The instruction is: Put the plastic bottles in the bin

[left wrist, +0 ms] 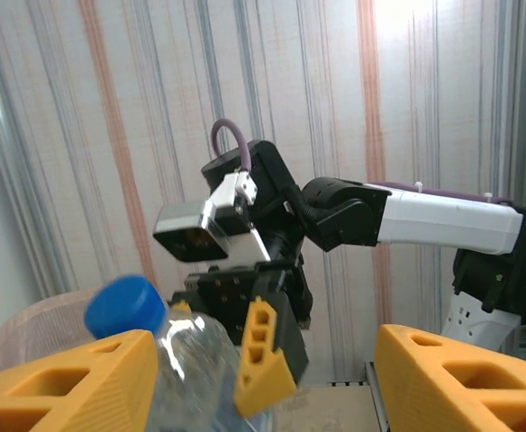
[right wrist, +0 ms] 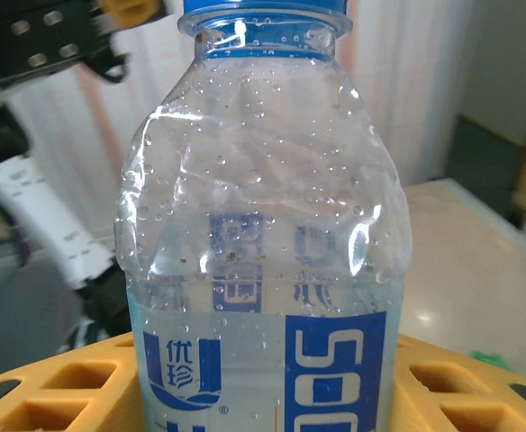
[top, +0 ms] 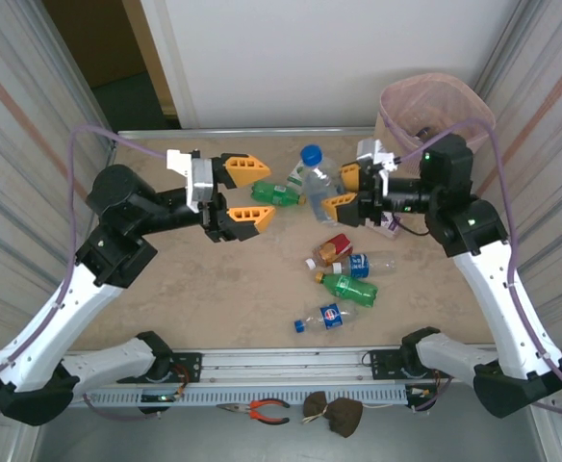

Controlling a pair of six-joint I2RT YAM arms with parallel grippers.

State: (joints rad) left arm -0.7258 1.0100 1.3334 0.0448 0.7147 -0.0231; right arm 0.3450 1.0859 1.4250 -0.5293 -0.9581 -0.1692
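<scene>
My right gripper (top: pixel 343 191) is shut on a clear plastic bottle (top: pixel 315 180) with a blue cap and blue label, held above the back of the table. In the right wrist view this bottle (right wrist: pixel 263 270) stands upright between my orange fingers (right wrist: pixel 56 387). My left gripper (top: pixel 244 195) is open facing it, and the left wrist view has the bottle (left wrist: pixel 177 369) beside my left finger (left wrist: pixel 74 387), not gripped. A green bottle (top: pixel 277 194) lies just past the left fingertips. The bin (top: pixel 433 108), with its pink liner, stands at the far right corner.
Several more bottles lie mid-table: a red-labelled one (top: pixel 333 249), a clear blue-labelled one (top: pixel 368 262), a green one (top: pixel 349 287) and a small blue-labelled one (top: pixel 326 318). Pliers (top: pixel 262 411) rest off the near edge. Striped curtains flank both sides.
</scene>
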